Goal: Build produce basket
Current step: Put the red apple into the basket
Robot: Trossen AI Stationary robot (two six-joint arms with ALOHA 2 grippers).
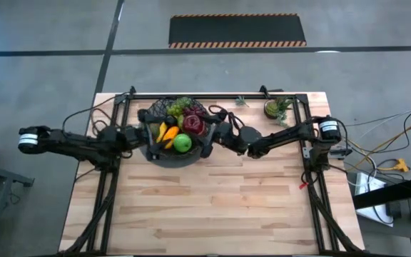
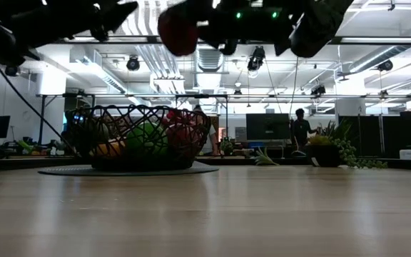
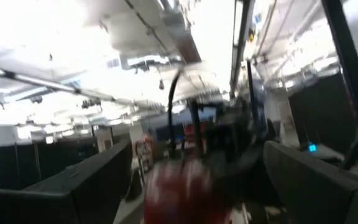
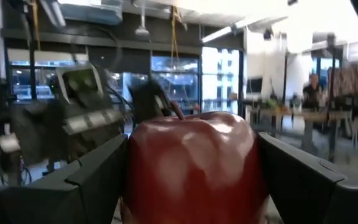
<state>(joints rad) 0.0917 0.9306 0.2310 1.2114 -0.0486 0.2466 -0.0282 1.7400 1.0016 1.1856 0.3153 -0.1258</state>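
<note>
The black wire-mesh basket (image 1: 155, 114) (image 2: 138, 139) stands on a round grey mat at the table's far middle. It holds a green apple (image 1: 182, 143), a banana (image 1: 168, 133), grapes (image 1: 179, 107) and other fruit. My right gripper (image 1: 207, 128) (image 4: 191, 180) is shut on a red apple (image 1: 194, 126) (image 2: 178, 31), high over the basket's right part. My left gripper (image 1: 140, 135) (image 3: 185, 193) is open and empty, raised at the basket's left side and facing the apple. My right gripper pinches the red apple's two opposite sides (image 4: 241, 162) between its two fingers. The fingers come roughly level from the table's right side. The apple sits upright with its stem (image 4: 176, 109) up, lifted clear above the basket.
A small green potted plant (image 1: 277, 108) (image 2: 328, 150) stands at the far right of the table. A dark frame rail (image 1: 212, 94) runs along the far edge. Bare wood (image 1: 212, 207) lies toward the near edge. A person (image 2: 300, 128) stands in the room beyond.
</note>
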